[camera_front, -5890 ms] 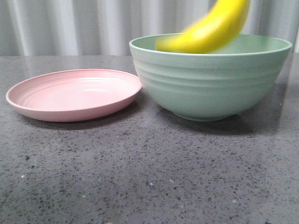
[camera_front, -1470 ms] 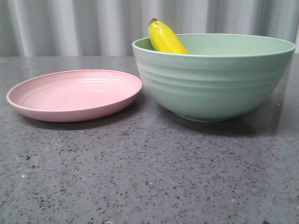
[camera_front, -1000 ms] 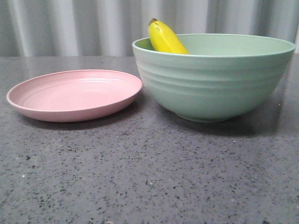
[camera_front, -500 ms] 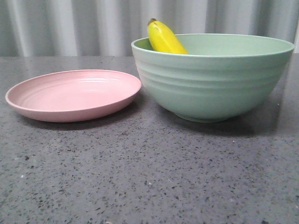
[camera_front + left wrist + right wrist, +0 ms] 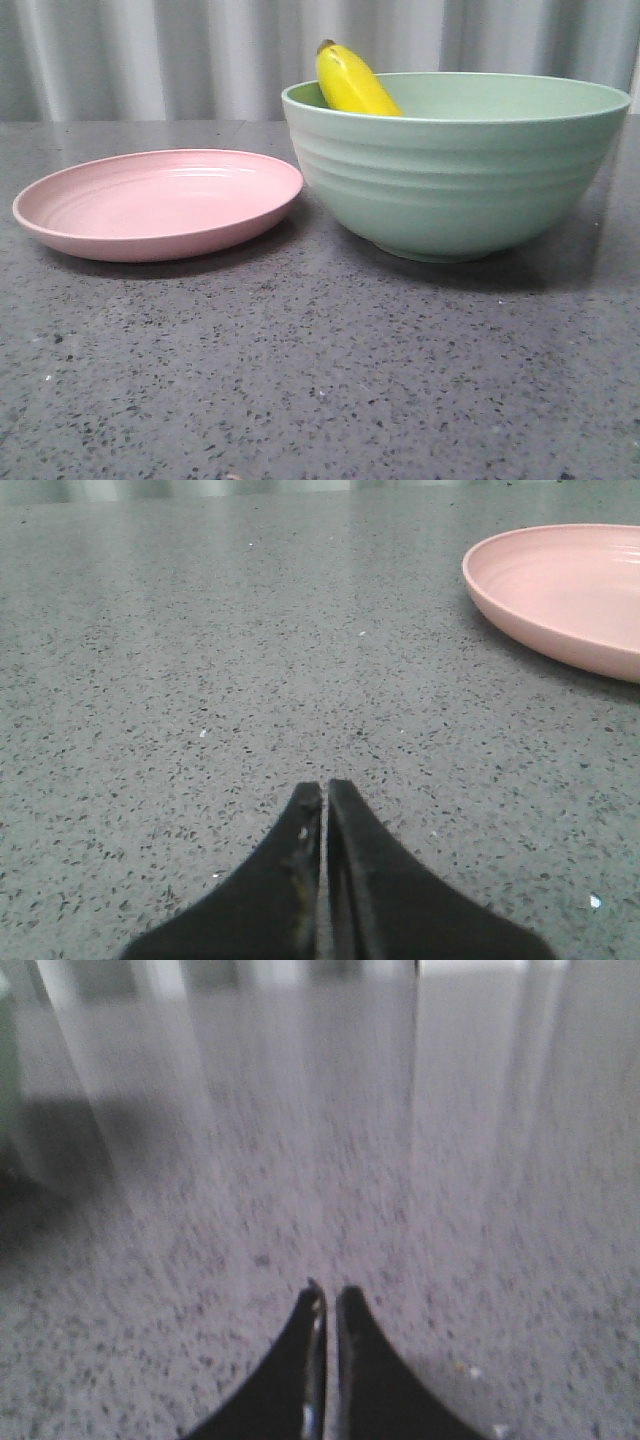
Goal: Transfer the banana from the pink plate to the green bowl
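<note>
Left gripper [image 5: 323,805] and right gripper [image 5: 327,1305]: each has its jaws pressed together with nothing between them, low over the bare counter [image 5: 320,380]; neither appears in the front view. The right wrist view is blurred, so little beyond the closed jaws and the speckled surface can be read there.

The banana [image 5: 352,82] lies inside the green bowl [image 5: 455,175], leaning against the inner wall on the side nearest the plate, with its dark tip and upper portion projecting above the rim. How its lower end sits in the bowl is hidden by the wall.

The pink plate [image 5: 160,205] stands empty just beside the bowl on the robot's left; from the front view it cannot be told whether the two rims touch. In the left wrist view the plate's edge [image 5: 560,590] lies ahead and off to one side, well apart from the left gripper.

Judgement: the transfer appears complete, the fruit being in the target vessel and the source dish vacated.

Residual hazards: the banana rests steeply against the wall, so a knock to the bowl from an arm travelling past could make it slide or shift within; tipping out seems unlikely given the bowl's depth. The left gripper sits low over the counter, and a sideways sweep toward the plate could push it.
</note>
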You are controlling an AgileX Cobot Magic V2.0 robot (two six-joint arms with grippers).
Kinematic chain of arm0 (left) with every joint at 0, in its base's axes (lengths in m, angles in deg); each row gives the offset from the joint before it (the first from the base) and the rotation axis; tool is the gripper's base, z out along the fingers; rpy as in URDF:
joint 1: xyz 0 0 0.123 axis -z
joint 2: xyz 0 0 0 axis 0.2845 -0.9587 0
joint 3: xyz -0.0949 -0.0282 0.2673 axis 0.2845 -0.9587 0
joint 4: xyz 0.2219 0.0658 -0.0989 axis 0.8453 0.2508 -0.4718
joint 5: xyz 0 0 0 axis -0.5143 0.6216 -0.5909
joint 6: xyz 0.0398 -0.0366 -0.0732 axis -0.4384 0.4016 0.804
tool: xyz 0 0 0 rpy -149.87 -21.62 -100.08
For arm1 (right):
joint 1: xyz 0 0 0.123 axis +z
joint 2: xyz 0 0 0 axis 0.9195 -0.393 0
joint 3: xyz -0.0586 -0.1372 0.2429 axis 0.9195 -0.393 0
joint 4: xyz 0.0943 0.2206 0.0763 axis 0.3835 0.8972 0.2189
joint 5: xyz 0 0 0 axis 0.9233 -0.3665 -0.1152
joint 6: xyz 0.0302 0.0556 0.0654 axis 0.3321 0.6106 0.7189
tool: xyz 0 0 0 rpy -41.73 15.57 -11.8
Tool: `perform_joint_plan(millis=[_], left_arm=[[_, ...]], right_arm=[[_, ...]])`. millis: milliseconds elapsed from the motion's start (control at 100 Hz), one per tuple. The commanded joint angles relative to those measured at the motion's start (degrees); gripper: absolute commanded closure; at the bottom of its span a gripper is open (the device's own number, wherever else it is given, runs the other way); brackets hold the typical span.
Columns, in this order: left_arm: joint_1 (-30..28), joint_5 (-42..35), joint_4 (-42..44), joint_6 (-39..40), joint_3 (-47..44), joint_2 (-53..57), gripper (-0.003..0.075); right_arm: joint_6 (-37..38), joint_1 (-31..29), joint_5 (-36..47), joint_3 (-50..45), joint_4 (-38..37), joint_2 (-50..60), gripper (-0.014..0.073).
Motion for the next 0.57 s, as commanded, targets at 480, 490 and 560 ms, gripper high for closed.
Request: perform_joint_plan(millis=[480, 490, 560], left_arm=[[-0.13, -3.83, -0.58, 0.52, -0.47, 1.66, 0.0741], [-0.13, -3.83, -0.58, 0.52, -0.47, 1.66, 0.0741], [-0.13, -3.83, -0.58, 0.52, -0.47, 1.66, 0.0741]], right_arm=[[-0.54, -0.31, 0.76, -1.32, -0.27, 1.07, 0.0656], [-0.54, -0.31, 0.76, -1.32, -0.27, 1.07, 0.0656], [-0.54, -0.31, 0.76, -1.32, -0.27, 1.07, 0.0656]])
